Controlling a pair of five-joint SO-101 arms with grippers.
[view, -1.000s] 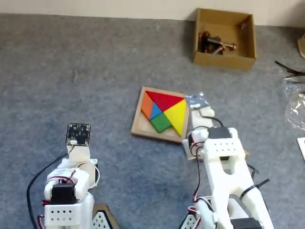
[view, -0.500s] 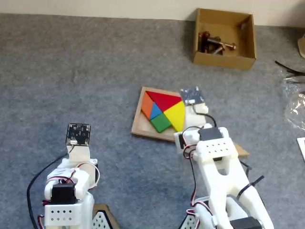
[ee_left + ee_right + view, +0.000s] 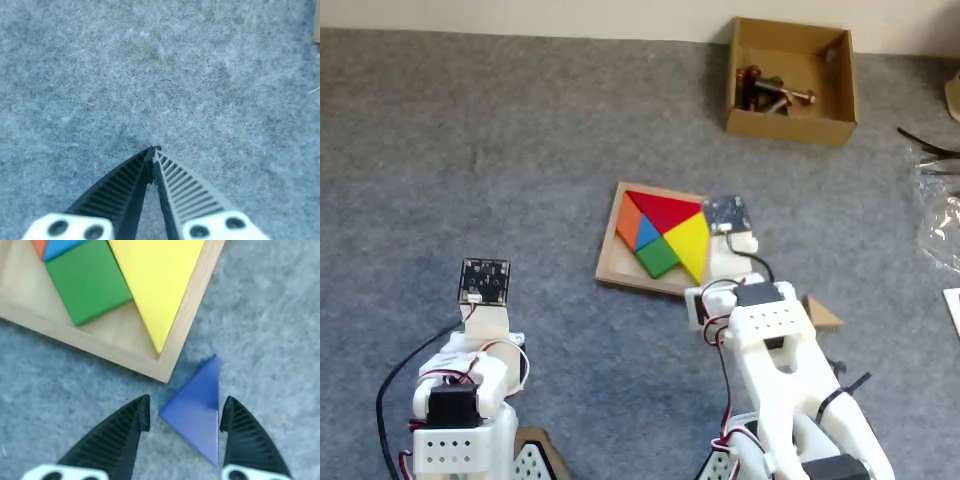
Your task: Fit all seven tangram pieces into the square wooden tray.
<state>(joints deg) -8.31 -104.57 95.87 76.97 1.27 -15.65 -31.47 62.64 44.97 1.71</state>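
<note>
The square wooden tray (image 3: 610, 265) lies mid-table holding a red triangle (image 3: 665, 210), an orange piece (image 3: 627, 228), a small blue piece (image 3: 647, 233), a green square (image 3: 657, 258) and a yellow triangle (image 3: 690, 243). In the right wrist view a blue triangle (image 3: 197, 405) lies flat on the carpet just outside the tray's corner (image 3: 187, 315). My right gripper (image 3: 186, 402) is open with a finger on each side of it. The left gripper (image 3: 152, 150) is shut over bare carpet, holding nothing.
A tan flat piece (image 3: 820, 315) lies on the carpet right of the right arm (image 3: 765, 320). A cardboard box (image 3: 790, 80) with small metal parts stands at the back right. Clear plastic (image 3: 940, 225) lies at the right edge. Open carpet stretches left of the tray.
The right arm has swung left and pulled back a little at the tray's near right corner, uncovering the tan piece to its right. The left arm has not moved.
</note>
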